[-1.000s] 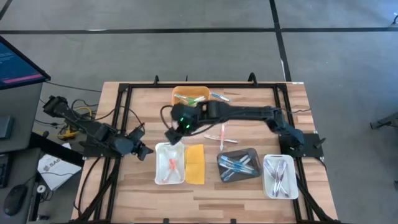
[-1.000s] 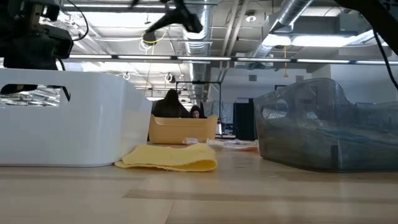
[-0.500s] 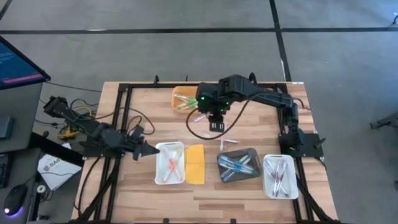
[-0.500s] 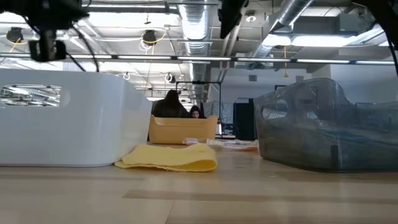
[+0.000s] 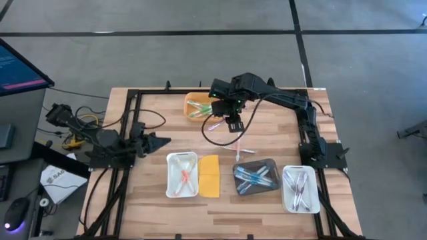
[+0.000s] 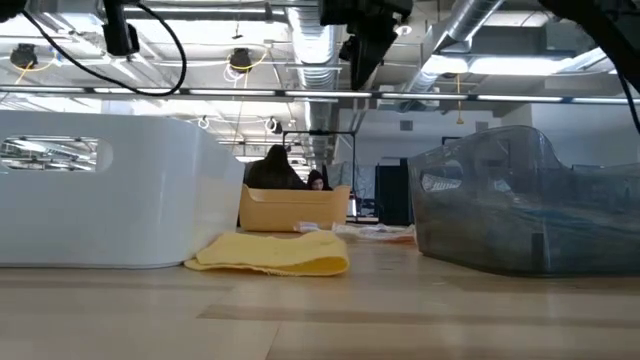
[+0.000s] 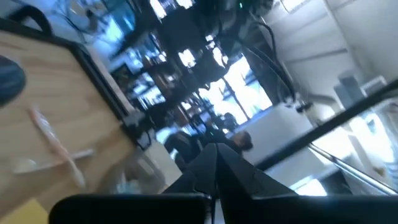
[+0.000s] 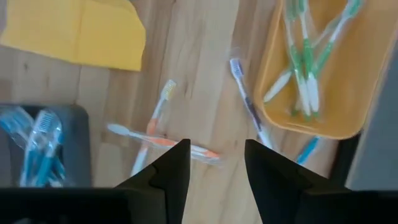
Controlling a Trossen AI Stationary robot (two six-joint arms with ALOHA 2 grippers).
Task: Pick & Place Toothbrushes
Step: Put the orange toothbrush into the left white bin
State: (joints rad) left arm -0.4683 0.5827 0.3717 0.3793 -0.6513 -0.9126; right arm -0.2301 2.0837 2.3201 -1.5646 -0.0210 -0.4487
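Observation:
Loose toothbrushes lie flat on the wood: two orange ones (image 8: 155, 134) crossing each other and a dark-blue one (image 8: 245, 102) beside the yellow tray (image 5: 189, 100). Green toothbrushes (image 8: 308, 65) lie inside that tray. My right gripper (image 8: 214, 146) hangs open above the loose ones, pointing down, with nothing between its fingers; in the high view my right gripper (image 5: 233, 125) shows just right of the yellow tray. My left gripper (image 5: 163, 140) is shut on nothing at the table's left edge, held level above the wood.
Along the near side stand a white tray (image 5: 172, 160) holding orange toothbrushes, a folded yellow cloth (image 5: 209, 176), a dark tray (image 5: 270, 163) with blue toothbrushes and another white tray (image 5: 288, 175) with pale ones. A black frame (image 5: 133, 127) borders the table.
My right gripper has swung from above the near-left white tray toward the table's far edge and right, turning about its own axis, and now hangs over the loose toothbrushes by the yellow tray. My left gripper has risen and tipped up to level, still shut.

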